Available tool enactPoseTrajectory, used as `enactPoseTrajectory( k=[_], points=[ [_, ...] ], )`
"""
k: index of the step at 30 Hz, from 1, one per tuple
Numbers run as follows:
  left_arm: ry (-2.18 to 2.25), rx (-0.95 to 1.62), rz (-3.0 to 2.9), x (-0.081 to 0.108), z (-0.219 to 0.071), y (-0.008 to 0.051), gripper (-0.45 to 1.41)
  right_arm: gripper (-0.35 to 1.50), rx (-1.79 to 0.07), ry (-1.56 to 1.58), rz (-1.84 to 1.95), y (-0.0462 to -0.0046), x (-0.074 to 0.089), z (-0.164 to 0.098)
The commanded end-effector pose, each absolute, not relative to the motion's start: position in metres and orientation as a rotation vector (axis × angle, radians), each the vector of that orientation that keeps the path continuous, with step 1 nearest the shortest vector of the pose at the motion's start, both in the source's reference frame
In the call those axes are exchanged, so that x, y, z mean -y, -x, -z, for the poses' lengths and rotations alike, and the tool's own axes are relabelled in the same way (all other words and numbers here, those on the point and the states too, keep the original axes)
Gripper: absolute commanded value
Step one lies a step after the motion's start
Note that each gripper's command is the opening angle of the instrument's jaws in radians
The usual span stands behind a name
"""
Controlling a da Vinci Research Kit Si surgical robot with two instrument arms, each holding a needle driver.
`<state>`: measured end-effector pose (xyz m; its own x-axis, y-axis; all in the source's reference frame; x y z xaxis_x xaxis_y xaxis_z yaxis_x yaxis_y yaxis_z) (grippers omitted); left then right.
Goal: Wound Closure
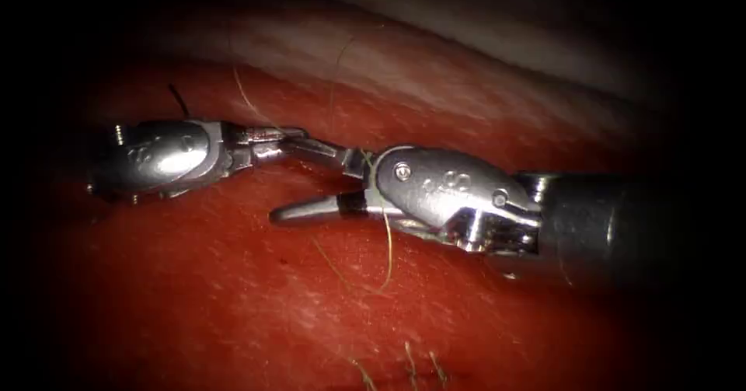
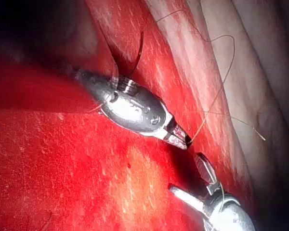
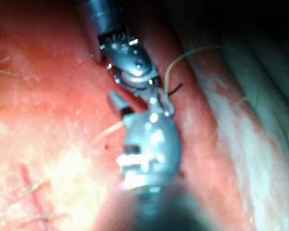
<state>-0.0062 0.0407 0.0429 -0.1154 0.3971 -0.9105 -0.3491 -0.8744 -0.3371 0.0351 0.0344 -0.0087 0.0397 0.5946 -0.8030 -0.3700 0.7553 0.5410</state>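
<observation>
My left tool [image 1: 294,134] lies across the red tissue [image 1: 194,282] from the left, jaws shut on the pale thread [image 2: 220,89] at their tip [image 2: 185,140]. From there the thread runs up over the pale tissue fold. My right tool [image 1: 281,179] comes in from the right with jaws open, its upper jaw almost touching the left tool's tip. A loop of thread [image 1: 386,243] wraps the base of the right jaws and hangs onto the tissue. A thin dark curved piece [image 2: 137,53], possibly the needle, stands behind the left tool's wrist; neither tool holds it.
A pale tissue fold [image 1: 466,72] runs along the back. Short thread ends [image 1: 408,360] stick up from stitches at the front edge. A stitched stretch of the cut [image 3: 31,192] lies beside the right tool's shaft.
</observation>
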Motion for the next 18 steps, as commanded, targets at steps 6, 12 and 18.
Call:
enactPoseTrajectory(
  k=[6, 12, 18],
  points=[
    [1.706, 0.114, -2.058, -0.0384, -0.0423, 0.0071, -0.35, 0.78, -1.326, -0.122, -0.858, -0.0353, -0.0362, 0.0082],
    [1.724, 0.141, -2.056, -0.0376, -0.041, 0.0074, -0.35, 0.66, -1.291, -0.082, -0.887, -0.0351, -0.0364, 0.0076],
    [1.751, 0.196, -2.041, -0.0376, -0.038, 0.0071, -0.35, 0.37, -1.2, -0.073, -0.884, -0.0348, -0.0362, 0.0063]
  ],
)
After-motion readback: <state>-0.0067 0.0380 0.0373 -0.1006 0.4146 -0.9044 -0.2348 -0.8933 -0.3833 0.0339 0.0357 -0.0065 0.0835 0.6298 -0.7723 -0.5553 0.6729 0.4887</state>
